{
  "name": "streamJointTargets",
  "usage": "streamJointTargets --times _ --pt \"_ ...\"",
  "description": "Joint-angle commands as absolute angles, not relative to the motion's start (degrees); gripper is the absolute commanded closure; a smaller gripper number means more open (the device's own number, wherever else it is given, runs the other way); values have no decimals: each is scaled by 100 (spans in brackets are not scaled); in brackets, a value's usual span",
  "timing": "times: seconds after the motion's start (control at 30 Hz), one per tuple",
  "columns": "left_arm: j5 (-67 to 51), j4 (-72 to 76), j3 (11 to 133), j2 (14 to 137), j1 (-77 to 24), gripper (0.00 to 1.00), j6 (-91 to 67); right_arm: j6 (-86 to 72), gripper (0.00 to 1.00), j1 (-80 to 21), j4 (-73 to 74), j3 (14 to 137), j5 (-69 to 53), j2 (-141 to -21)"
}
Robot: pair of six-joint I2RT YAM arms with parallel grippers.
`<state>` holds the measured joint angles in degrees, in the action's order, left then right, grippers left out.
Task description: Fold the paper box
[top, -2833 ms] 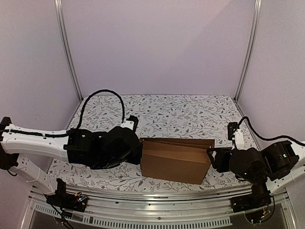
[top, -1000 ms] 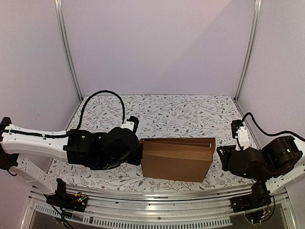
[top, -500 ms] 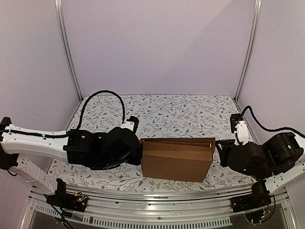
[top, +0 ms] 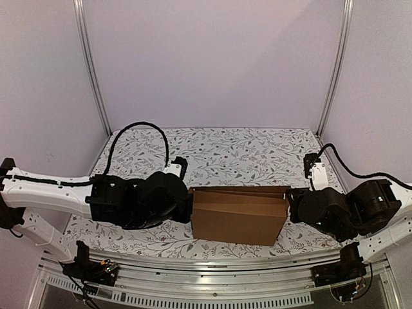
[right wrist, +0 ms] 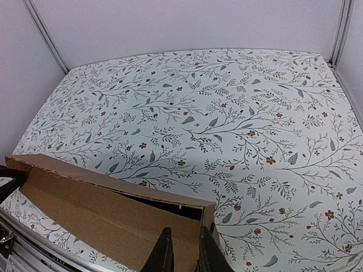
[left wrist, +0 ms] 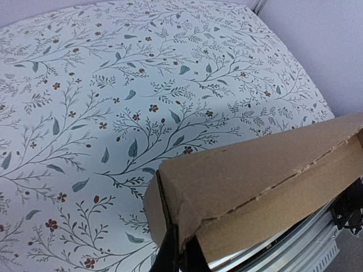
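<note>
Left arm extends low across the surface from the left, elbow out. The left end effector (left wrist: pixel 180 253) has its fingers pressed together on a corner edge of the paper box (left wrist: pixel 255 187). Right arm is folded inward from the right. The right end effector (right wrist: pixel 181 250) has its fingers narrowly parted at the opposite end; grip not determinable.
</note>
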<state>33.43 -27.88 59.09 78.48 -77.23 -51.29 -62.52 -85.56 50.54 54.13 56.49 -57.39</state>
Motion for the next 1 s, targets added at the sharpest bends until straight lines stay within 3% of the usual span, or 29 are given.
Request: streamJointTargets --times 0.0,0.5,0.6,0.97 --pt "2837 -3564 5695 8122 -7883 100 -5186 -6179 86 -8461 4875 5262 5534 -5748" --pt "2848 -3579 5691 8124 -7886 100 -5194 -6149 94 -8170 4660 4960 5367 -5774" --pt "2851 -3577 5689 8121 -7887 100 -5207 -6093 100 -8130 4582 4936 5316 -5779" --pt "2871 -3594 5685 8124 -7887 100 -5236 -5956 100 -8145 4118 4650 4892 -5886"
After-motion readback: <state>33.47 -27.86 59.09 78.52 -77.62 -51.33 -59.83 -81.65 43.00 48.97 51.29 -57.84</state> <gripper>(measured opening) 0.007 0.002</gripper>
